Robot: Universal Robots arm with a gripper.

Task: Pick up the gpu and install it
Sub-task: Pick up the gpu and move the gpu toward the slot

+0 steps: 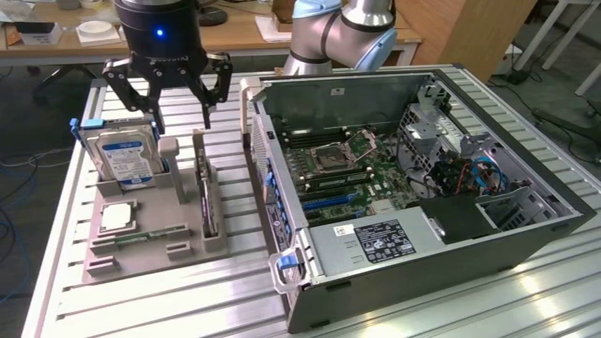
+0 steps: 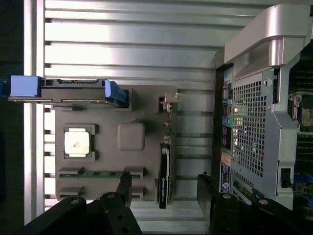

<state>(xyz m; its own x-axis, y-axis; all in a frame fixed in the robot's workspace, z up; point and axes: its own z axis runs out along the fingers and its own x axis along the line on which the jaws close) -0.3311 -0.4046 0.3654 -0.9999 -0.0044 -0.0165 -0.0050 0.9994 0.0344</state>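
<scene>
Jaws spread wide and empty, my gripper [image 1: 180,127] hangs over the gpu [image 1: 207,204] without touching it. The card stands on edge in the grey tray [image 1: 150,236], long axis running near to far. Bare table slats [image 1: 235,211] separate it from the computer case [image 1: 376,246] on the exterior view's right. The hard drive [image 1: 127,158] stands on its left.

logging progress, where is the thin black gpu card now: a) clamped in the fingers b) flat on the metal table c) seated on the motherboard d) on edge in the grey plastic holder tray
d: the thin black gpu card stands on edge in a slot of the grey plastic holder tray, the open fingers above it empty
</scene>
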